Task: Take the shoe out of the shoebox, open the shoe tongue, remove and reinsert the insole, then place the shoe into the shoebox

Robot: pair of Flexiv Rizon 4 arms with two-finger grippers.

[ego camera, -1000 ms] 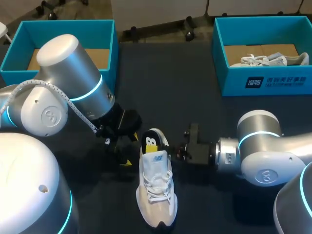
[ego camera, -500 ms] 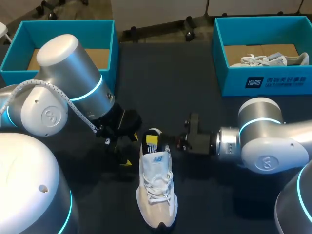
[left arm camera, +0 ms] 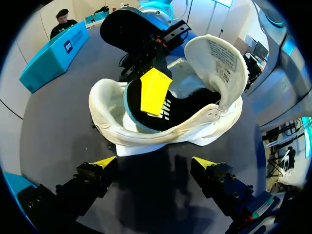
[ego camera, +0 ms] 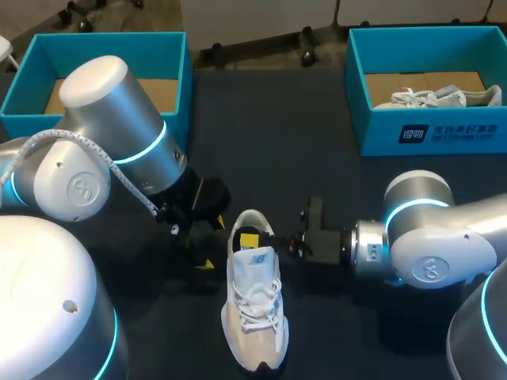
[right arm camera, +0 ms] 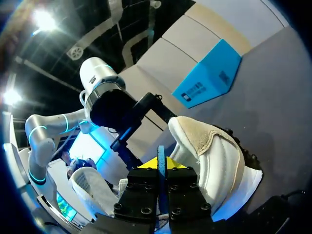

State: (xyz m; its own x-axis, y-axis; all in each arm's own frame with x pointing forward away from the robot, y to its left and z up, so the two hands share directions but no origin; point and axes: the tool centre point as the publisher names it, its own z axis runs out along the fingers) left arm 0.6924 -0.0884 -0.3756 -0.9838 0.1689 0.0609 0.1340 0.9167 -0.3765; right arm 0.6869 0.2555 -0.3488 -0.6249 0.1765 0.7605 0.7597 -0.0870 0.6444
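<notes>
My right gripper (ego camera: 287, 241) comes in from the right, level with the heel end of the white shoe (ego camera: 253, 309). Its fingers are pinched together on the edge of the insole (ego camera: 248, 238). In the right wrist view the insole (right arm camera: 160, 158) runs edge-on as a thin blue line between the fingers of the right gripper (right arm camera: 161, 168), and the shoe (right arm camera: 214, 156) lies just beyond them.

The shoe lies on the dark table (ego camera: 317, 158) near the middle, toe toward me and heel on the far side. The insole is black with white print. It sits partly inside the shoe's opening, with its heel end raised above the collar.

My left gripper (ego camera: 198, 249) is just left of the heel, apart from it. In the left wrist view the left gripper (left arm camera: 155, 163) has its yellow tips spread wide and holds nothing. Ahead of it are the shoe (left arm camera: 195, 126), with the tongue folded back, and the insole (left arm camera: 155, 91).

One teal shoebox (ego camera: 170, 59) stands at the far left. A second shoebox (ego camera: 428, 131) stands at the far right with another shoe (ego camera: 436, 97) in it.
</notes>
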